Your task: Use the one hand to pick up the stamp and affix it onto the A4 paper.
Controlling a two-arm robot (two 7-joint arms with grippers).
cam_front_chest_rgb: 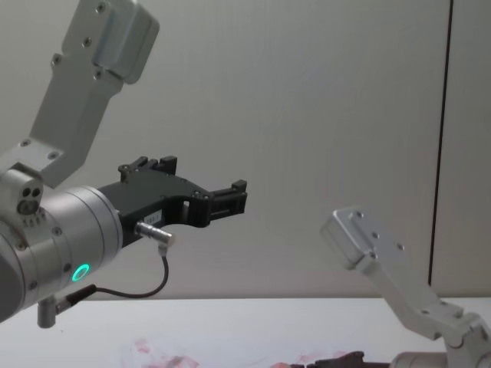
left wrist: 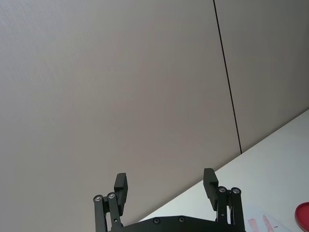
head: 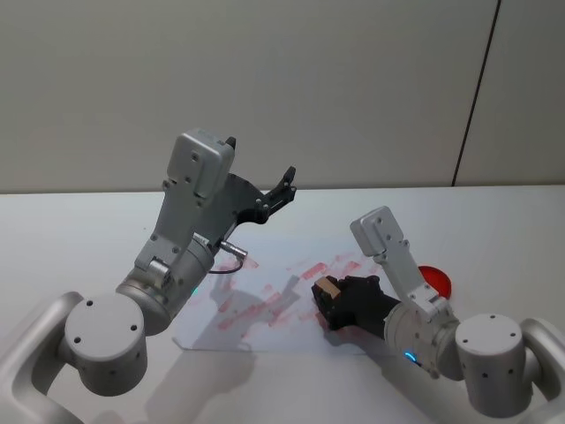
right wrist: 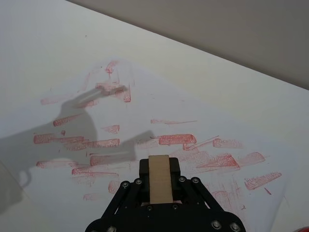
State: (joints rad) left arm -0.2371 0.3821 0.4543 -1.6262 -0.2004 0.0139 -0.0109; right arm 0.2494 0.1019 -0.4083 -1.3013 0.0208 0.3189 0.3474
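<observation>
My right gripper (head: pixel 323 291) is low over the right part of the A4 paper (head: pixel 256 305), shut on the stamp (head: pixel 327 287), a small tan wooden block. In the right wrist view the stamp (right wrist: pixel 160 178) sits clamped between the black fingers (right wrist: pixel 175 167), just above the paper (right wrist: pixel 120 130) with its many red ink prints. Whether the stamp touches the sheet I cannot tell. My left gripper (head: pixel 281 187) is raised high above the table's left side, open and holding nothing; its fingers (left wrist: pixel 120 186) point at the wall.
A round red disc (head: pixel 437 280) lies on the white table (head: pixel 88 238) to the right of the paper, partly behind my right arm. A grey wall with a dark vertical seam (head: pixel 475 97) stands behind the table. The left arm casts a shadow (right wrist: pixel 72 125) on the paper.
</observation>
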